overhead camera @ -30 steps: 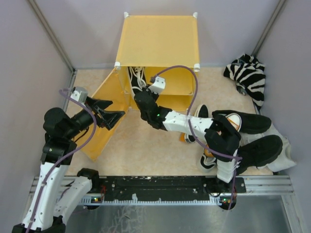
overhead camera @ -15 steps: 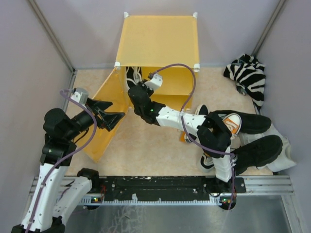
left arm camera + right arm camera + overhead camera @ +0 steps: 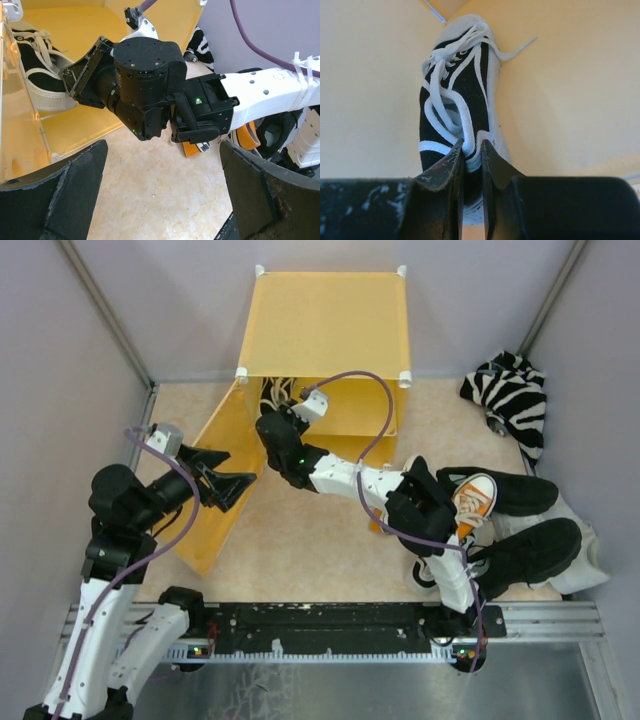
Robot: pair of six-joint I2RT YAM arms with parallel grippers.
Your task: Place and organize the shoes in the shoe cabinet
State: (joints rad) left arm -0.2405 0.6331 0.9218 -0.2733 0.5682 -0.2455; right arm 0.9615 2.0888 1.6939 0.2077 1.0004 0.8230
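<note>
The right gripper (image 3: 472, 165) is pinching the shoe (image 3: 455, 95) by its heel end inside the cabinet (image 3: 560, 75), toe pointing straight away and deeper in, while the left gripper (image 3: 232, 468) is hanging open farther off.

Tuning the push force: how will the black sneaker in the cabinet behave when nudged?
Probably light: the right gripper holds the black sneaker by a thin pinch near its opening. Its flat sole should slide, not roll. Loose laces may snag.
</note>
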